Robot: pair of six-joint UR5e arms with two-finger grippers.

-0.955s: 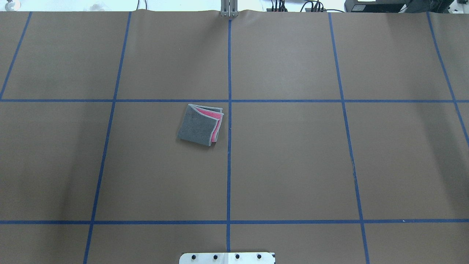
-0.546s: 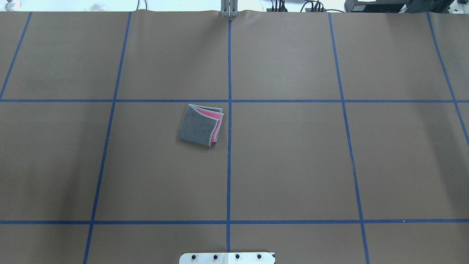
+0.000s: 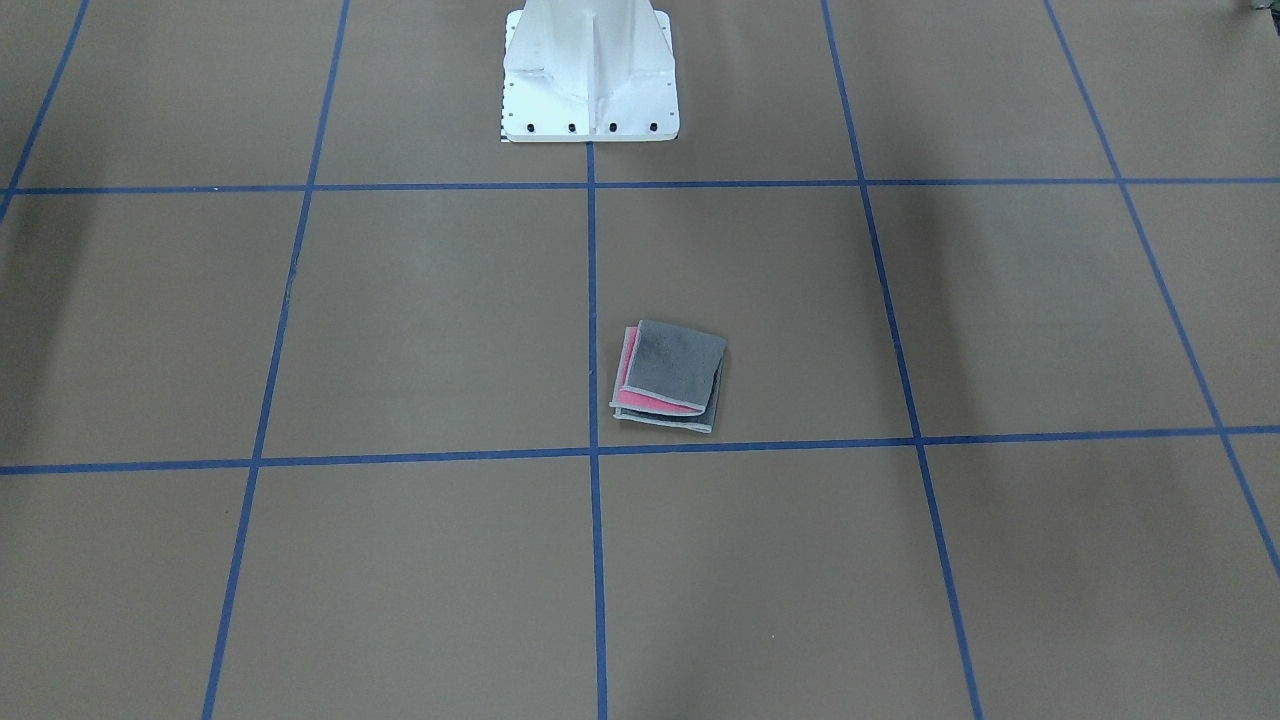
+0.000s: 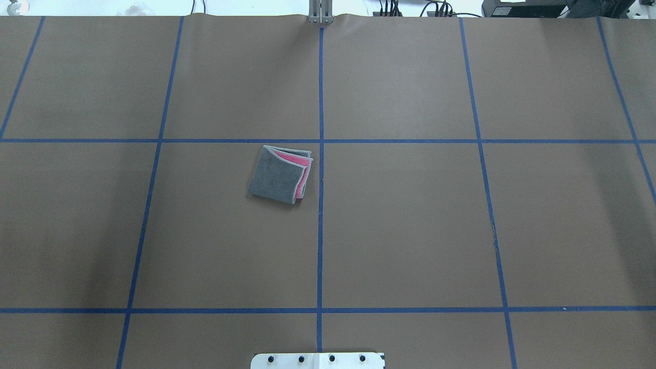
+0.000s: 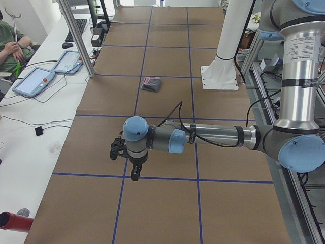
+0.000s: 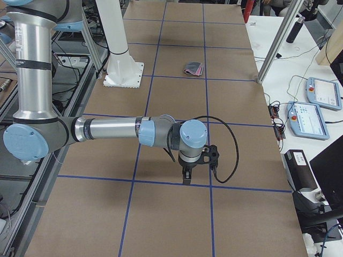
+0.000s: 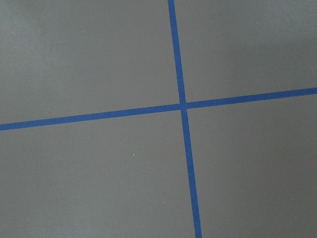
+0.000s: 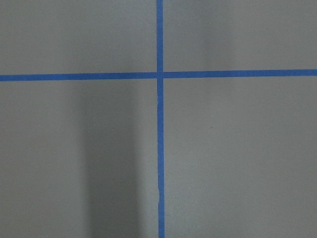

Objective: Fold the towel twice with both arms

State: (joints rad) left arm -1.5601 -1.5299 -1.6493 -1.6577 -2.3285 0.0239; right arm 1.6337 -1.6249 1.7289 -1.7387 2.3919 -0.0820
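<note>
"Your looks?"
"My left arm (image 5: 218, 136) and right arm (image 6: 107, 129): silver tubes, pale blue caps (image 5: 135, 129) on the joints. The left claw (image 5: 134, 175) and right claw (image 6: 186, 179) are black, a black cable (image 6: 236, 144) looping by each."
"Base?"
"White post (image 3: 590, 70), black screws (image 3: 571, 128) along its 6 o'clock edge."

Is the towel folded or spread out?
Folded. The towel lies as a compact grey square, pink inner layers and stacked borders showing at two edges.

No text is showing clearly enough to read. Small print is sitting on a label (image 5: 300, 48) on the left arm (image 5: 297, 81) and on the right arm (image 6: 32, 85), too fine to make out.
</note>
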